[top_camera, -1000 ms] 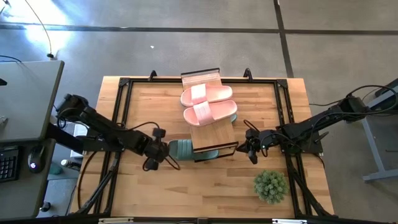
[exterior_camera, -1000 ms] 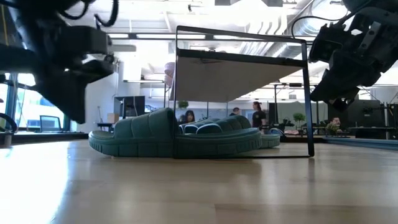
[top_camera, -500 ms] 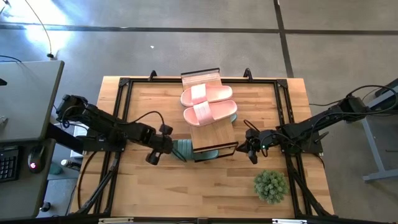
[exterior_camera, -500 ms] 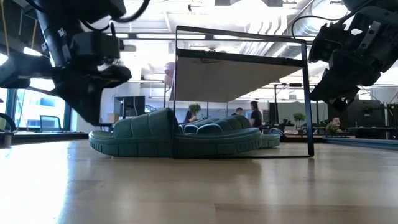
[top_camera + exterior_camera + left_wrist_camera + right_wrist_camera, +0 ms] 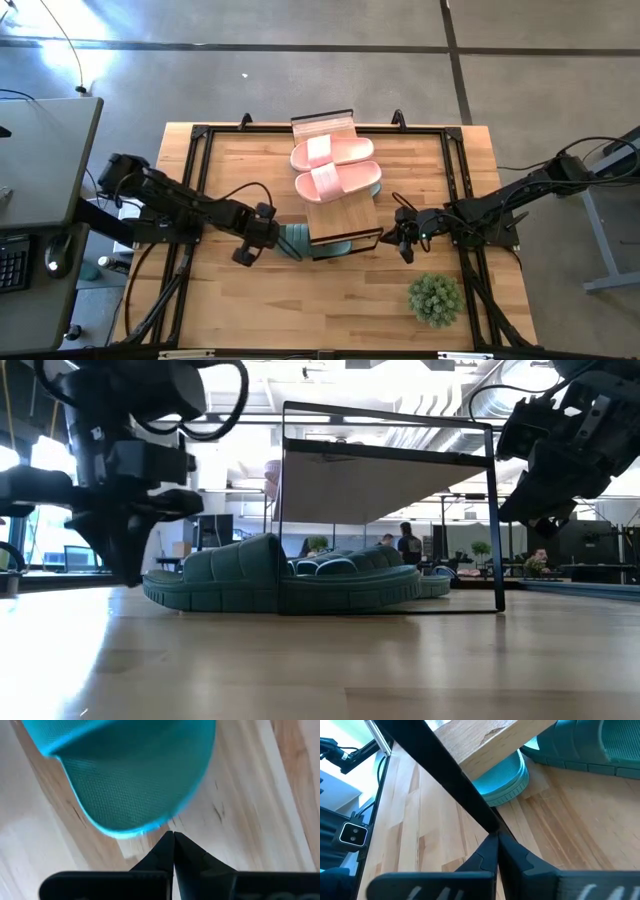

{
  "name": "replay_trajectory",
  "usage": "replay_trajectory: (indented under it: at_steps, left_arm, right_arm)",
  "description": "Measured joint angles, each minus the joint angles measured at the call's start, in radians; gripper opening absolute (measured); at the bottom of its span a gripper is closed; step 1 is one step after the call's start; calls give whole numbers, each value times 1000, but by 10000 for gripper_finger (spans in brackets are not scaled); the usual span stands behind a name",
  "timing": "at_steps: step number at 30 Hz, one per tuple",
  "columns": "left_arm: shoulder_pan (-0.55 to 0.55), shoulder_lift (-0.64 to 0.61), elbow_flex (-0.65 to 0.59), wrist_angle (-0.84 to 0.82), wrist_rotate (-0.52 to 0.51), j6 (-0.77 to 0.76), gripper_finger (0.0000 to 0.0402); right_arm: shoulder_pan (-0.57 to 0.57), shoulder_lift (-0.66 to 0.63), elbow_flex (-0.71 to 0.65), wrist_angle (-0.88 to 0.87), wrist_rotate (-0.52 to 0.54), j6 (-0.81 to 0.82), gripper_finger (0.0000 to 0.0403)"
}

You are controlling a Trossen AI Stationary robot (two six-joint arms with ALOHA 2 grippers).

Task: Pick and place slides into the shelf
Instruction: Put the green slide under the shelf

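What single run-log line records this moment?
left gripper: fingers shut beside green slide | right gripper: fingers shut at shelf frame | pink slides: atop shelf

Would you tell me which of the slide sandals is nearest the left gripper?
The sage-green rubber slide sticking out from under the wooden-topped shelf on its left side, right beside the left gripper; the two pink slides lie on the shelf's top.

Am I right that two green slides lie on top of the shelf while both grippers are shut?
Not quite: the high view shows the two slides on top of the shelf are pale pink, not green. Both the left gripper and right gripper are shut.
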Motion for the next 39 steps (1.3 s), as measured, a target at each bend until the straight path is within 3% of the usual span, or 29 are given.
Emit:
replay_trajectory:
  at_steps: [16,21,31,39]
  left_arm:
    - [0,61,1,186,-5,-37,0]
    - [0,60,2,152,-20,-55,0]
    - [0,28,2,37,-109,-256,0]
    - [-1,-52,1,-30,-134,-341,0]
  right_arm:
    - [0,0,0,0,-7,-4,0]
    - [-1,0,0,1,20,0,0]
    - [-1,-2,0,-16,61,22,0]
    - [-46,-117,0,-198,101,40,0]
